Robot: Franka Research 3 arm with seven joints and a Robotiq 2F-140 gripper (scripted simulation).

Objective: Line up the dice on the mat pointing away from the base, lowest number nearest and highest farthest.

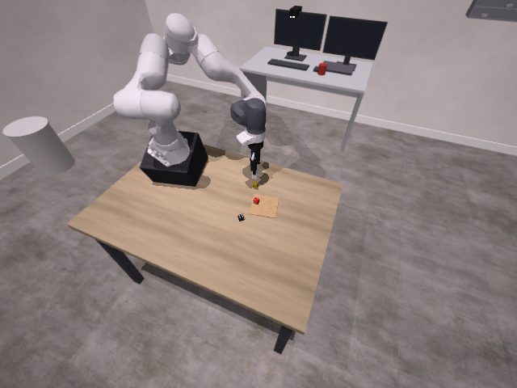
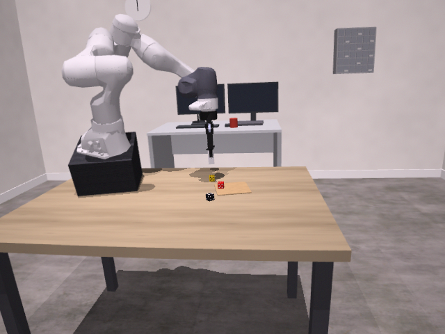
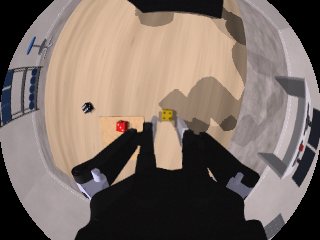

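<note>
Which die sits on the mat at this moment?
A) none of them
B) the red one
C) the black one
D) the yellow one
B: the red die rests near a corner of the mat, while the yellow die and the black die lie on the bare table.

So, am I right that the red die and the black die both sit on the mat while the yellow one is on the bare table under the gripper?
Not quite: only the red die sits on the mat. The top view shows the black die on the bare table, just off the mat's edge. The yellow die is on the table below the gripper, as you said.
</note>
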